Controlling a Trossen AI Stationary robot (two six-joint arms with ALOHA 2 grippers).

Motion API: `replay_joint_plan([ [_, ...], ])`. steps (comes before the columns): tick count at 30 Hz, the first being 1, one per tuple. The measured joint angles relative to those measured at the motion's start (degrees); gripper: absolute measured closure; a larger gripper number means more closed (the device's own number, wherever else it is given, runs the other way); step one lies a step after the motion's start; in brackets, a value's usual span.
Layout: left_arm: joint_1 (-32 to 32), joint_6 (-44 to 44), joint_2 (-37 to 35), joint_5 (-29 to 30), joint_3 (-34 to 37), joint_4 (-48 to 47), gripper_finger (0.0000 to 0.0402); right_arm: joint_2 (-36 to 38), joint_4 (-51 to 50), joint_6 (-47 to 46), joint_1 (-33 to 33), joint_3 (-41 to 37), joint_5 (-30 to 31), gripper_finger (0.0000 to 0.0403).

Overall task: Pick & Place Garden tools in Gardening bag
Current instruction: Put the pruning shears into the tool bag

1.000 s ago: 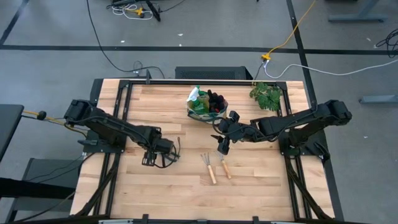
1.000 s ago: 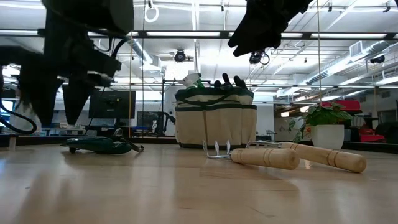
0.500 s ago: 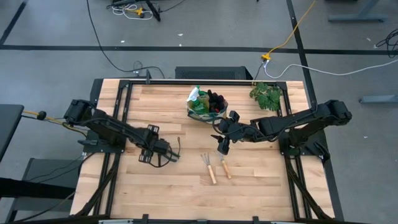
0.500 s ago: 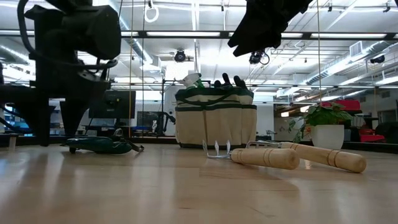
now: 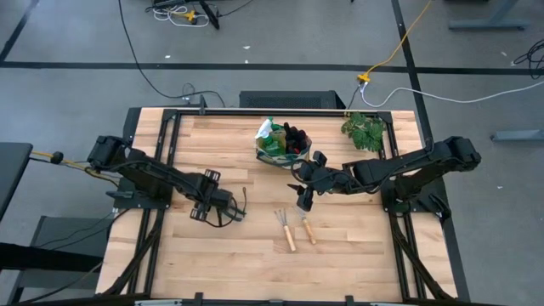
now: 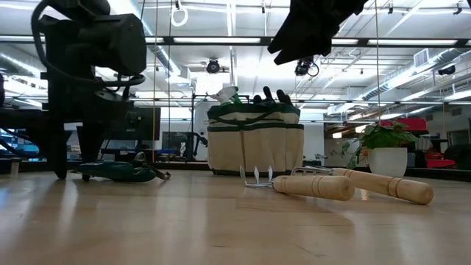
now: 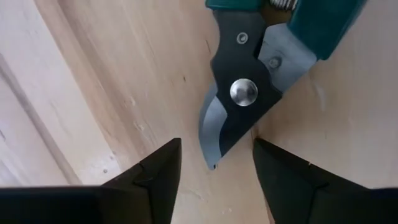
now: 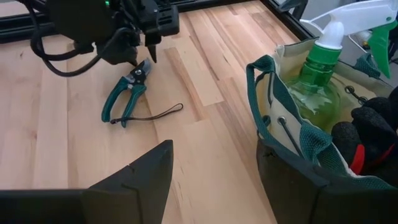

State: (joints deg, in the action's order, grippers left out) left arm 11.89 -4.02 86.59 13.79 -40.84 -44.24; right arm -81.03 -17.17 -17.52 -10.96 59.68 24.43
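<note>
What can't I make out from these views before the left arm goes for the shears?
- Shears: the left wrist view shows only the blade and pivot; the handles run off the picture's edge.
- Left gripper: whether its tips touch the table isn't shown in any view.
- Bag: its inside floor is hidden by the spray bottle and gloves.
- Two rakes: their prongs are too small in the high view.

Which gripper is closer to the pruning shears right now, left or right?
Left. The left gripper is right over the pruning shears, open fingers either side of the blade tip. The right gripper waits between the gardening bag and the rakes.
</note>
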Motion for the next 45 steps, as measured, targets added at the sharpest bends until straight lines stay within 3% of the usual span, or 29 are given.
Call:
replay_joint_plan([
  [23,-7.7,-5.6,0.0,-7.7,0.0,3.4,0.0273,0.0,0.5,0.0,0.0,0.0,0.0,0.0169],
  [33,-9.5,-5.7,2.0,-9.3,-0.2,4.5,0.0389,0.0,0.5,0.0,0.0,0.0,-0.1,0.0169],
  [45,-9.4,-2.0,0.6,-9.8,0.0,4.4,0.0393,0.0,0.6,-0.4,0.0,0.0,-0.1,0.0169],
])
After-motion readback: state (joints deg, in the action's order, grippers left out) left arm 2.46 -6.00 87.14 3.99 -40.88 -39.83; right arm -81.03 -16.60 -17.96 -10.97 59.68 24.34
